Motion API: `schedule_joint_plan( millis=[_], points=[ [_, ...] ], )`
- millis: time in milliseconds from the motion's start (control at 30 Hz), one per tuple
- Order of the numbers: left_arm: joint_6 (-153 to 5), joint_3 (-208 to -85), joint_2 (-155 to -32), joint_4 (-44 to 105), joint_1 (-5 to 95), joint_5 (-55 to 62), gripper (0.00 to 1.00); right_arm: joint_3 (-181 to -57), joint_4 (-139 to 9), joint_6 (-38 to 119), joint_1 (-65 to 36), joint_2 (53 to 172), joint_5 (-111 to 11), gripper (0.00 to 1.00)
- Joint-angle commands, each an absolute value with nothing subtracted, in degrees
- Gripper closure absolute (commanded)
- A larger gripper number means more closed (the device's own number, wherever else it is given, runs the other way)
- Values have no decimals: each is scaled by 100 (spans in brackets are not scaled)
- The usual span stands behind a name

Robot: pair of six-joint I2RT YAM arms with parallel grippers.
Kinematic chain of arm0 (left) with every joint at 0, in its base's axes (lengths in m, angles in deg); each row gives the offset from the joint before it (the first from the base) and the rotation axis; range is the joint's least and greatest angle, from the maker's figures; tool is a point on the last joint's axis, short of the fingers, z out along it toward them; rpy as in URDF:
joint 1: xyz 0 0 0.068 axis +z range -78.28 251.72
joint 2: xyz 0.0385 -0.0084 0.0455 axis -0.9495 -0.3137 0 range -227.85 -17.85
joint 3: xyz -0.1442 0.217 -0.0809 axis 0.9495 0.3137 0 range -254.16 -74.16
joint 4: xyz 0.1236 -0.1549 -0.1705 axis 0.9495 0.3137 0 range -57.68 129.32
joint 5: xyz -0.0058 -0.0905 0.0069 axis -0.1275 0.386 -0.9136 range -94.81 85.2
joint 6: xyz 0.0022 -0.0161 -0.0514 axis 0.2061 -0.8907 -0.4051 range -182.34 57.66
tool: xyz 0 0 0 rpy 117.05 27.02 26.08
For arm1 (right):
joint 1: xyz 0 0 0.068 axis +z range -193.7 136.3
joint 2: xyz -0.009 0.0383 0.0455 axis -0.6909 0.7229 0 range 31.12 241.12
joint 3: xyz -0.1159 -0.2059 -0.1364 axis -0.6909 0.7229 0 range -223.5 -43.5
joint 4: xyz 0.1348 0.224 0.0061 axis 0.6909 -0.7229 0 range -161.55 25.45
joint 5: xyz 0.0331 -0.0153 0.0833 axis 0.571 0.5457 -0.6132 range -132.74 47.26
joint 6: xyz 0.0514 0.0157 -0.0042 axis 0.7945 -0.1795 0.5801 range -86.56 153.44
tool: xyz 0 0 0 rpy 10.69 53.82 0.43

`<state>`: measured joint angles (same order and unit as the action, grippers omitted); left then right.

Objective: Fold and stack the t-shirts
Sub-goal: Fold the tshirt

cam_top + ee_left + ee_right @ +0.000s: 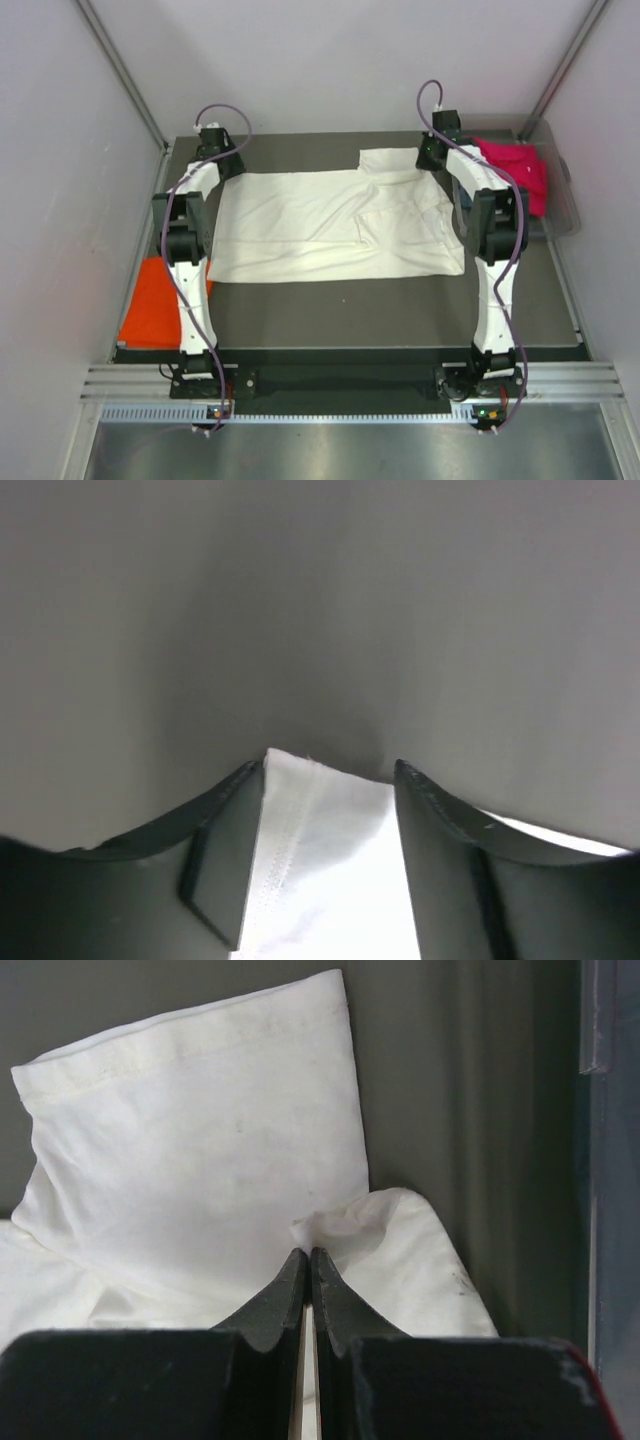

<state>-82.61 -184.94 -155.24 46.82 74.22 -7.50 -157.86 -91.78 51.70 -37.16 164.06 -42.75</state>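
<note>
Two arms are both working the far edge of the large cream-white cloth t-shirt (pixel 330 225), which lies spread flat on the far half of the dark worktop (pixel 400 300), hem to the left and sleeve sticking out at the far right. The right end effector (pixel 308 1252) is clenched on a little pucker of cloth just below that sleeve. The left end effector (pixel 325 780) has its jaws apart, with the hemmed far-left corner sitting loose between them, so nothing is gripped there. My read is that this is the set-up for the first fold. The next move needs the left side to pinch that corner properly, otherwise any lift would just drag the shirt crooked. The bright orange cloth t-shirt (pixel 150 300) sits at the near-left corner, partly under the left arm. The magenta-pink cloth t-shirt (pixel 515 170) is bunched in a clear plastic bin (pixel 568 200) off the far-right corner. No logos, labels or readable writing anywhere that I can spot.
</note>
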Motion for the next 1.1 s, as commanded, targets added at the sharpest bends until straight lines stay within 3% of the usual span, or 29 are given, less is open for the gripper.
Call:
schedule_joint_plan(
  millis=[0,267,367,400,733,1067],
  points=[
    [-7992,-18630,-15689,5296,7304,-1323,44,-15837,-8934,5242,-3808,16032,-4388,100],
    [-7939,-19070,-16120,5929,7269,-1658,67,-15775,-8872,5224,-3808,16023,-4388,100],
    [-7852,-19166,-16217,5912,7260,-1632,86,-15740,-8864,5216,-3808,16032,-4388,100],
    [-7825,-19210,-16252,5904,7268,-1667,100,-15740,-8864,5216,-3808,16040,-4388,100],
    [-7834,-19413,-15392,6079,7233,-1588,100,-15775,-8512,5225,-3825,16093,-4476,98],
    [-7640,-18069,-14170,6070,7233,-1781,100,-15688,-8863,5295,-4027,15681,-4415,100]
  ],
)
